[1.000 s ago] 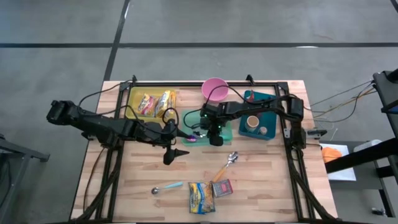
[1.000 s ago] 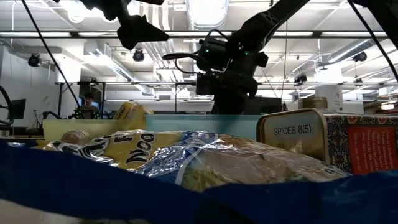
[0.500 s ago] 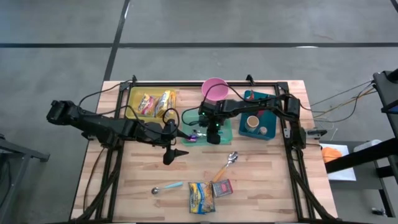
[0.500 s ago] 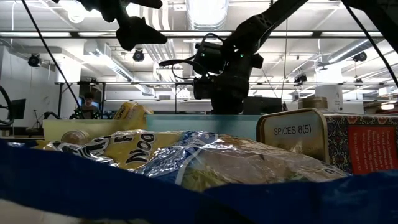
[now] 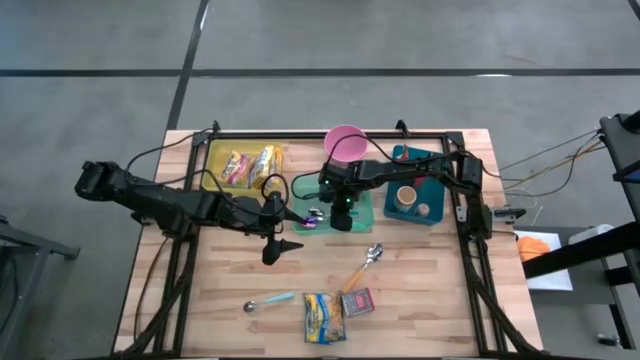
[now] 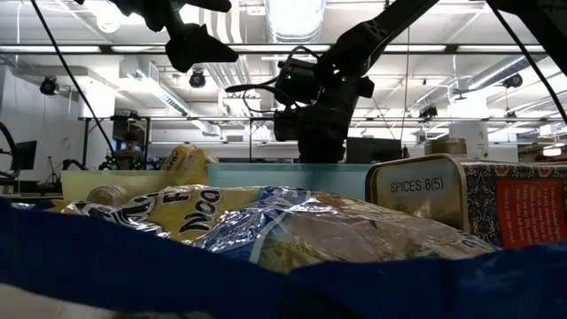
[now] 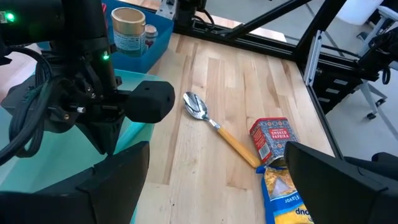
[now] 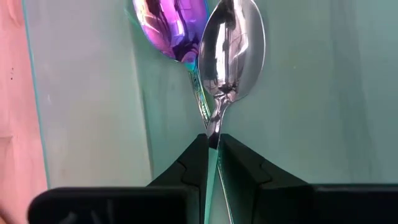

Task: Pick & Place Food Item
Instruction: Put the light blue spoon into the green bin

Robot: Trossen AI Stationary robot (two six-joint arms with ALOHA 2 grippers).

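right gripper (image 8: 212,144) closed on handle of silver spoon (image 8: 231,46), held over green tray (image 5: 362,212) | purple spoon (image 8: 173,28) lying on tray, touching silver spoon | left gripper (image 5: 280,247) spread wide, nothing held, above counter (image 5: 420,280) | snack packet (image 5: 323,316) at counter's near edge

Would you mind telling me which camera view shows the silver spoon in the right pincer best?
The right wrist view: the silver spoon fills it, its neck pinched by the right pincer, beside a purple spoon. The high view shows only a small glint on the teal tray. The low and left wrist views hide it.
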